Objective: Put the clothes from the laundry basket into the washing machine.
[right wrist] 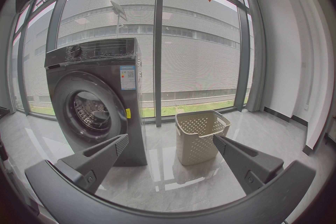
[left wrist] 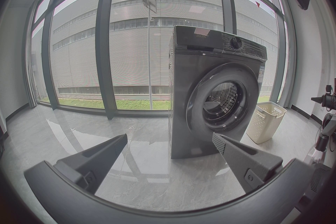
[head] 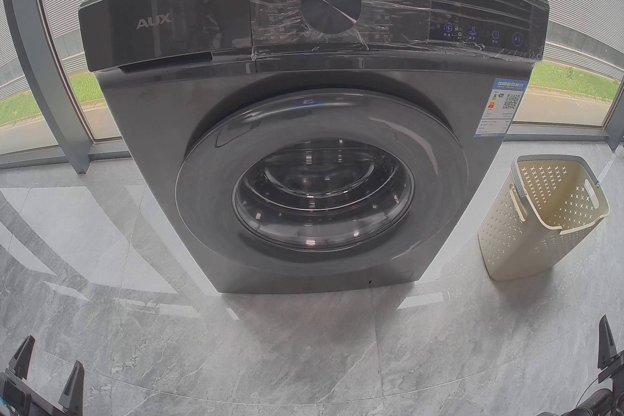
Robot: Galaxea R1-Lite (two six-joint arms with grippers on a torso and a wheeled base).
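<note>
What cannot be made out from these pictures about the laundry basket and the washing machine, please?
Laundry basket bottom: head view, hidden by its near wall; any clothes unseen.
Washing machine drum floor: head view, behind glare on the door glass.
Control panel symbols: head view, too small, under film.

On the grey front-loading washing machine, a pale brand wordmark sits left of the round black dial. Lit blue touch icons sit right of the dial, and a blue-white QR-coded energy label is lower right.
</note>
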